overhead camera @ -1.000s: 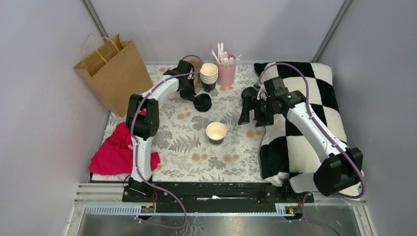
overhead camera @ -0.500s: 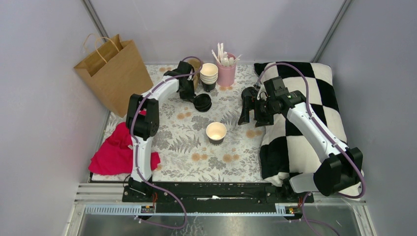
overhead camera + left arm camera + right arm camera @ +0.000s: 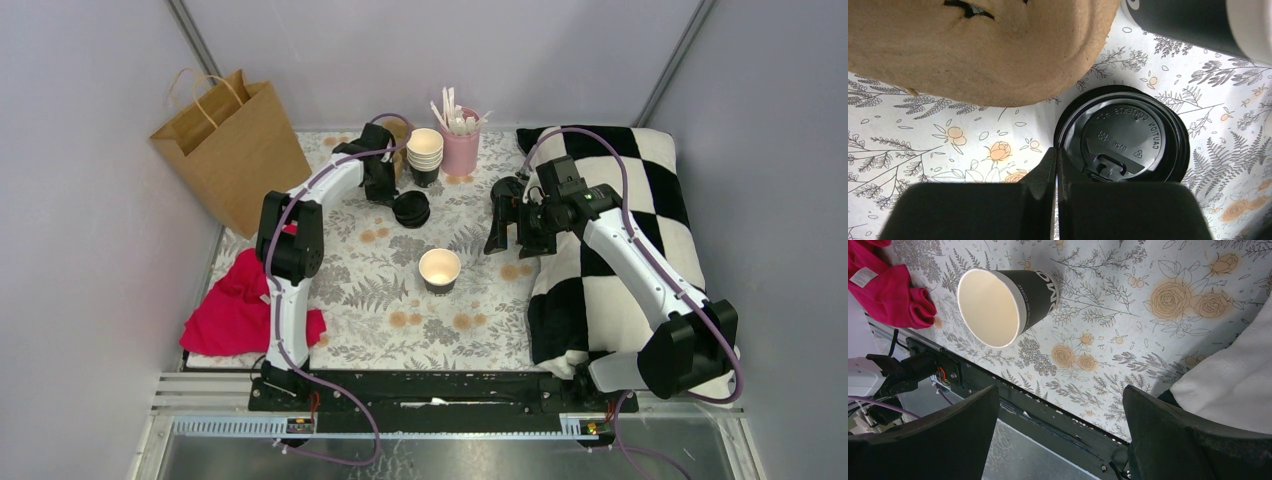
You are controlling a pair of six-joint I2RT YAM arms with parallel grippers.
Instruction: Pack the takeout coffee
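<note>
Floral tablecloth (image 3: 480,320), task barely begun. Item one: cup (image 3: 440,268), upright and open, no lid, mid-cloth. Item two: stack of lids (image 3: 411,208), just beyond the cup and slightly to its left, with the top lid (image 3: 1120,134) not yet lifted. Your left gripper (image 3: 1056,152) has its jaws pressed together at that lid's rim; whether the rim is pinched cannot be told. Your right gripper (image 3: 507,240) is spread wide and empty, just right of the cup. Paper bag (image 3: 232,150) stands upright, far left of the cup. Left to do, by your reckoning: lid on, cup into bag.

The small paper cup (image 3: 439,269), black outside with white lettering and cream-white inside, stands upright and uncovered at the middle of the scene. The round black plastic lid (image 3: 411,207) lies flat, embossed top up, farther back and slightly left, apart from it.
</note>
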